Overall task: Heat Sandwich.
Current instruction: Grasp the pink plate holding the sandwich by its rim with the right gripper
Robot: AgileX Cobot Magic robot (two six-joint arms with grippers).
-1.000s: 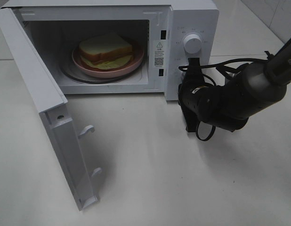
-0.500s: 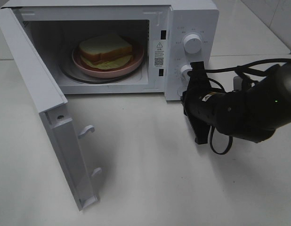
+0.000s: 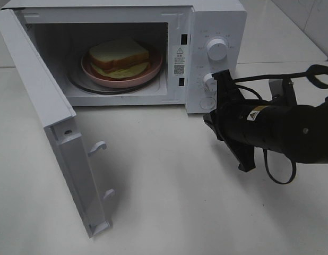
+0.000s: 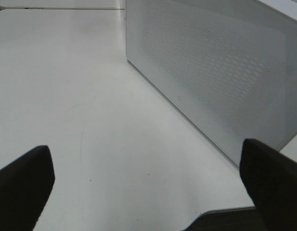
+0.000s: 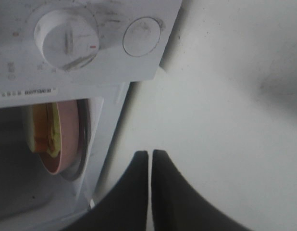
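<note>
Fingers (image 5: 136, 192) on the right gripper (image 5: 149, 159) are pressing flat together with nothing between them. It's hovering just in front of the microwave's (image 3: 217, 16) control panel, near the lower dial (image 3: 208, 79) and not touching it, as far as I can make out. Meanwhile the left gripper (image 4: 144, 147) is sitting with its fingers spread wide, gripping nothing, low over the table (image 4: 67, 96) on the outer side of the open door (image 4: 220, 72).

Progress-wise, I'd say the loading part is done. The sandwich (image 3: 119, 53) is lying on the pink plate (image 3: 150, 71), on the glass turntable (image 3: 79, 84) inside the cavity. What's looking left to do is swinging the door shut and winding the timer, since the door is hanging wide open.

The views are splitting the job:
- **High camera:** it's giving the whole layout but isn't showing the left arm at all.
- **Right wrist camera:** it's catching the dial pointer and a round button (image 5: 142, 36) beside it up close. It's also getting the sandwich edge-on, lettuce and all.
- **Left wrist camera:** it's only showing the door's perforated outer face, which the overhead shot is hiding.
</note>
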